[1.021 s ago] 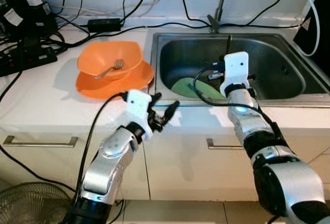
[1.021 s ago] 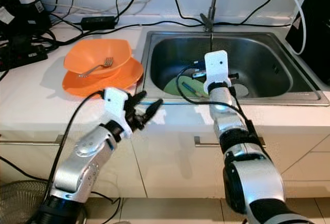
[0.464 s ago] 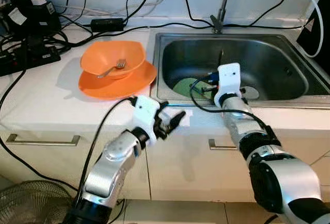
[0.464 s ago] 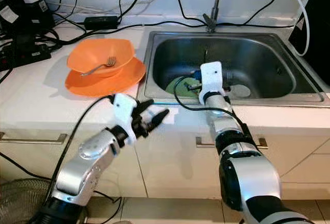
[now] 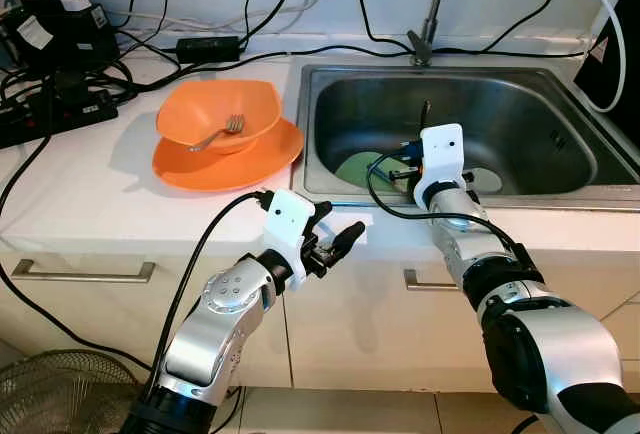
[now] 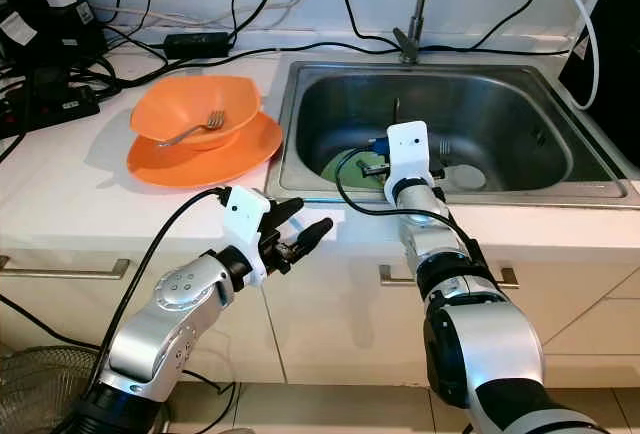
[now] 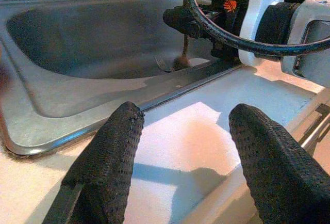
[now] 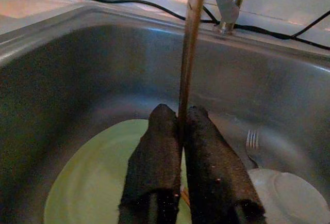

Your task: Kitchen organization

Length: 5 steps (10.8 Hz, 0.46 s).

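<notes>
Over the last second the right gripper (image 8: 178, 146) has moved down into the sink (image 5: 560, 189) near its front rim, its fingers clamped on a thin metal utensil (image 8: 192, 38) that stands upright above the green plate (image 8: 98, 182); it looks like a lowering into the sink. The right forearm reaches over the front rim. The left gripper (image 7: 180, 146) hovers open just outside that rim, holding nothing.

head views downward, wrist views near sink (image 5: 470, 104)
</notes>
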Tool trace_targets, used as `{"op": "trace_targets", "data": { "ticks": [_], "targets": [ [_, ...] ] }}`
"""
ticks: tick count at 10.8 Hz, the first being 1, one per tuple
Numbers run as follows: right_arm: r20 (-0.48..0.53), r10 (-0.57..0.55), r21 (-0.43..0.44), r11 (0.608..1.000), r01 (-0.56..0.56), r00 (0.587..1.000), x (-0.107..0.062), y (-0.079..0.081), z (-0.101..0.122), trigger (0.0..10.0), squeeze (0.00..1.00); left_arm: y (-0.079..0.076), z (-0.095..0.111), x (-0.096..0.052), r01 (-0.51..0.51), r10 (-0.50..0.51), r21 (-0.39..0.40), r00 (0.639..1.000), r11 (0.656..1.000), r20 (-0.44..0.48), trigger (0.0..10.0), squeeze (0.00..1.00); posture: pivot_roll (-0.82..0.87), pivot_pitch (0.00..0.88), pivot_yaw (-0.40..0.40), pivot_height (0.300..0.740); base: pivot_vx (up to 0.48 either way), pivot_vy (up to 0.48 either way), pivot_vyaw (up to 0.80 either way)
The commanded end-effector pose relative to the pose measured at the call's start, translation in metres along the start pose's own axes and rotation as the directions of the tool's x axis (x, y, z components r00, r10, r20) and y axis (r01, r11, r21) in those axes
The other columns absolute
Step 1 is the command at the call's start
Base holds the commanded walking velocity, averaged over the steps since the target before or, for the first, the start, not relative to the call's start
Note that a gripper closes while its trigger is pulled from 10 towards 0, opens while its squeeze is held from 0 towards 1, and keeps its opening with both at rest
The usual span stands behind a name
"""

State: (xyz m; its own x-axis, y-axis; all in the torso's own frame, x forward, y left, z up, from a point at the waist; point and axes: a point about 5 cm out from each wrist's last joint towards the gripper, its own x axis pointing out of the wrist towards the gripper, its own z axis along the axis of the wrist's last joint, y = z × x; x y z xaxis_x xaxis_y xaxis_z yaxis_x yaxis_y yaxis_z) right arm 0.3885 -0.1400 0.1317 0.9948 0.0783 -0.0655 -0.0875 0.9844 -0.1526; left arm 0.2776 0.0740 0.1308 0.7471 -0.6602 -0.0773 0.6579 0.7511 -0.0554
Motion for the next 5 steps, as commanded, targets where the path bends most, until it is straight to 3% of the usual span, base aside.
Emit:
{"op": "trace_targets", "data": {
  "ticks": [1, 2, 3, 5],
  "targets": [
    [-0.058, 0.022, 0.011, 1.000, -0.021, 0.998, -0.0028, 0.0048, -0.0114, 10.0, 1.00, -0.0022, 0.0020, -0.0016, 0.012, -0.012, 0.018, 1.000, 1.000, -0.002, 10.0, 0.00, 0.19, 0.000, 0.008, 0.740, 0.000, 0.000, 0.00],
    [-0.057, 0.020, 0.007, 1.000, -0.020, 0.998, -0.0027, 0.0048, -0.0112, 10.0, 0.89, -0.0024, 0.0018, -0.0018, 0.012, -0.012, 0.018, 1.000, 1.000, -0.005, 10.0, 0.00, 0.19, 0.000, 0.007, 0.740, 0.000, 0.000, 0.00],
    [-0.047, 0.012, 0.001, 1.000, -0.012, 0.999, -0.0020, 0.0043, -0.0089, 10.0, 0.00, -0.0025, 0.0016, -0.0020, 0.008, -0.008, 0.019, 1.000, 1.000, -0.007, 10.0, 0.00, 0.19, 0.000, 0.005, 0.740, 0.000, 0.000, 0.00],
    [-0.011, 0.004, -0.009, 1.000, -0.004, 1.000, 0.0000, 0.0036, -0.0016, 10.0, 0.00, -0.0030, 0.0013, -0.0019, 0.008, -0.008, 0.013, 1.000, 1.000, -0.005, 10.0, 0.00, 0.18, 0.000, 0.005, 0.740, 0.000, 0.000, 0.00]
  ]
}}
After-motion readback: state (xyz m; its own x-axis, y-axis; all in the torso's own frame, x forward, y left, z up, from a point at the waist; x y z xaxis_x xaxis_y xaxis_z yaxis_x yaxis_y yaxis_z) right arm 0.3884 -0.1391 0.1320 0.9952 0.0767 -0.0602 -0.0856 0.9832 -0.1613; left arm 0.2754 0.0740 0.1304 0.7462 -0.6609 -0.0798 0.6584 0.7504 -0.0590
